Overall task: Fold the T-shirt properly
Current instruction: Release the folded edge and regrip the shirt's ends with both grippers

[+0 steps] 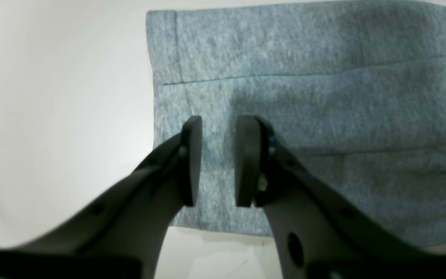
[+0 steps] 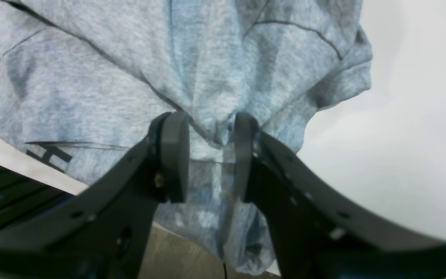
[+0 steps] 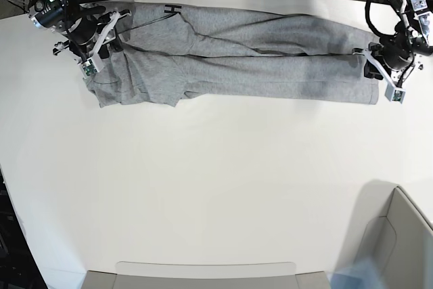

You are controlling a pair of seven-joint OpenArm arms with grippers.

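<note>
The T-shirt [image 3: 237,59] lies along the far edge of the white table [image 3: 216,187], already folded lengthwise into a long narrow band. Its long axis runs left to right across the base view, and one arm stands at each end of it.

At the right end of the band, the left gripper [image 1: 218,161] hangs over the hemmed edge of the cloth. Its jaws are parted with grey fabric showing flat between them; it holds nothing. The hem corner lies just beyond its tips, toward the bare table.

At the left end, the right gripper [image 2: 207,157] sits at the bunched, wrinkled part near the sleeve. Its jaws hang open well above the gathered cloth, with nothing between them. Black lettering shows at the far edge there.

Each arm is nearest its own end, so the next fold would probably bring one end along the long axis toward the other.
</note>
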